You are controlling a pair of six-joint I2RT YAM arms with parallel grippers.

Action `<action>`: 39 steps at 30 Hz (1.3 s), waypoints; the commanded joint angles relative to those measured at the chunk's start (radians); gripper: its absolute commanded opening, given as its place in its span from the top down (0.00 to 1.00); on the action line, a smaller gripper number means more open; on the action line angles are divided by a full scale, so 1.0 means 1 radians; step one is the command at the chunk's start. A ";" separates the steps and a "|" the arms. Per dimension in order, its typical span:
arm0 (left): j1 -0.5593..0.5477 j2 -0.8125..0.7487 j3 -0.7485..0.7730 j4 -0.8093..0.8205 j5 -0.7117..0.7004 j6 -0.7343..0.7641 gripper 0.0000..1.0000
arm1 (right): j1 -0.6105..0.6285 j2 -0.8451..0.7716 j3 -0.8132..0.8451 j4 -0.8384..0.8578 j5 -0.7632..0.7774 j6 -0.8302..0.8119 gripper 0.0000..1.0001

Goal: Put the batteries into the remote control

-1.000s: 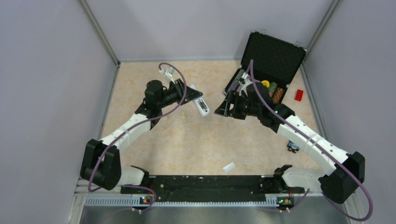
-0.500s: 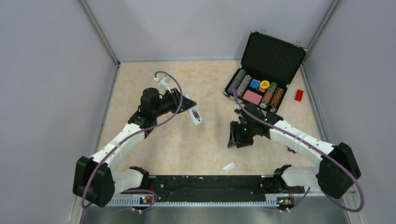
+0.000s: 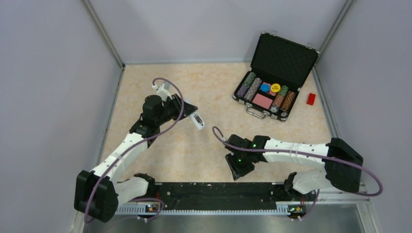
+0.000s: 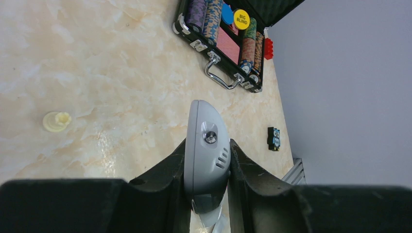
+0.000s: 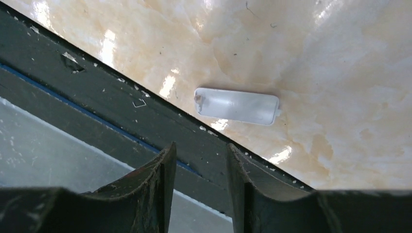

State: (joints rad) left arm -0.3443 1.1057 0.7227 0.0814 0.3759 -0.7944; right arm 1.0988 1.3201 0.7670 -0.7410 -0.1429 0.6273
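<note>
Spanning both arms' reach: beige marbled table [image 3: 194, 145]. Open black chip case [image 3: 272, 92] sits far right. Left gripper [image 3: 187, 108] is clamped on the remote control [image 3: 197, 119], left of centre, fingers on its long sides. Right gripper [image 3: 238, 167] is low at the near edge, fingers parted and empty, with the loose white cover [image 5: 237, 106] just ahead. Batteries [image 4: 273, 138] lie in the remote control's open compartment.
</note>
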 commanded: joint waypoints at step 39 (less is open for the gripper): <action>0.128 -0.098 -0.100 -0.032 -0.058 -0.098 1.00 | 0.081 0.180 0.057 0.132 0.121 0.054 1.00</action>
State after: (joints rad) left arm -0.2222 1.0065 0.6266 -0.0223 0.3016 -0.8745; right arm 1.1633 1.4925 0.7876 -0.6216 -0.0277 0.6827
